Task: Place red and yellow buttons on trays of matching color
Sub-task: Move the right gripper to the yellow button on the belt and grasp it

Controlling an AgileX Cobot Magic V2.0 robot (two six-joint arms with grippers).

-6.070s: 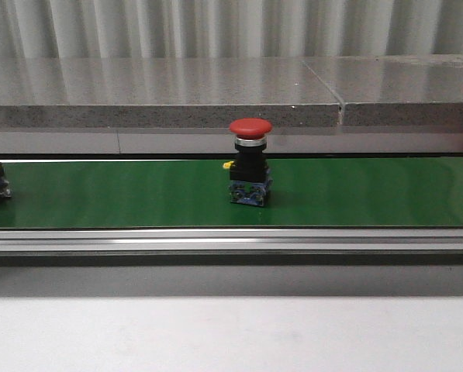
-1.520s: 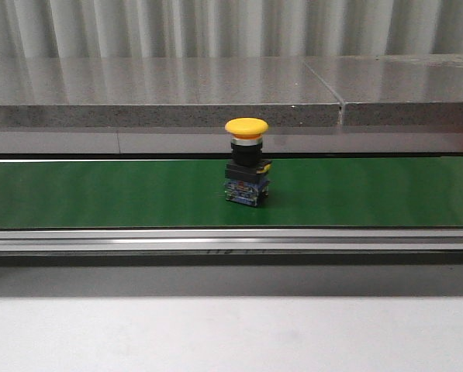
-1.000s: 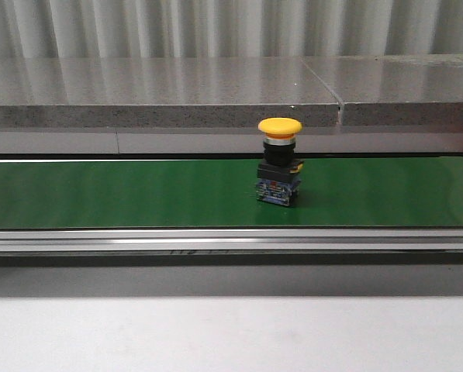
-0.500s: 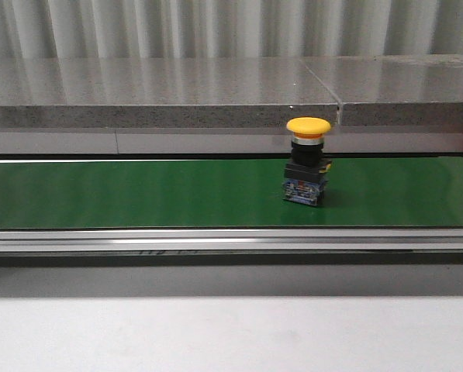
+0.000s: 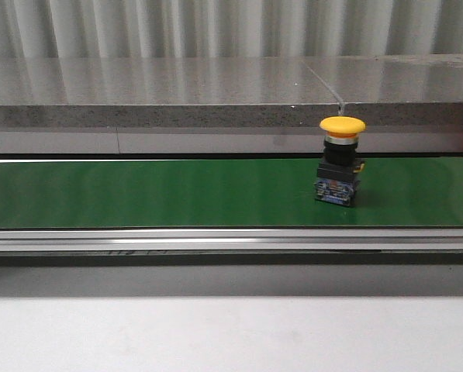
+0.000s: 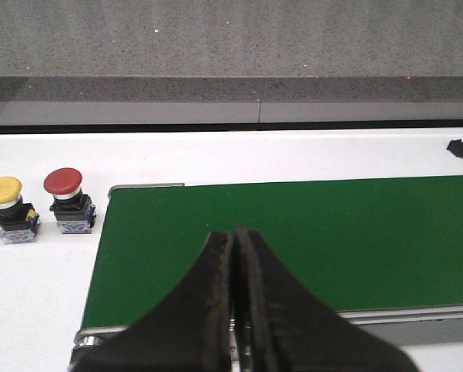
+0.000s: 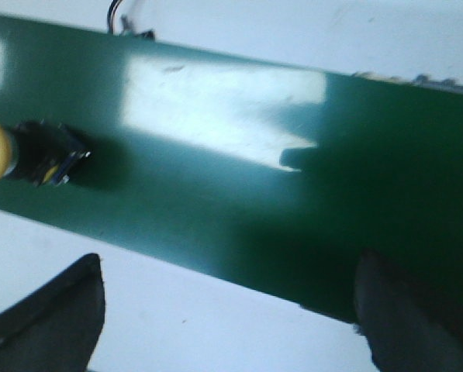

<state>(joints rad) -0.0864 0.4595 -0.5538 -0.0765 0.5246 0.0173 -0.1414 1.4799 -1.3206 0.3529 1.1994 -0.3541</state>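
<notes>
A yellow button [image 5: 341,164] stands upright on the green belt [image 5: 177,192], right of the middle and about midway across the belt's width; the belt lies open on both sides of it. A grey ledge [image 5: 161,93] runs behind. In the right wrist view the same button [image 7: 22,151] is blurred and cut off at the frame edge. The right gripper [image 7: 229,306] is spread wide above the belt, its fingers [image 7: 53,314] holding nothing. The left gripper [image 6: 233,298] is pressed together, empty, over the belt's end. Beyond that end, a second yellow button [image 6: 8,209] and a red button [image 6: 68,201] stand just beside each other on the white surface [image 6: 45,287].
</notes>
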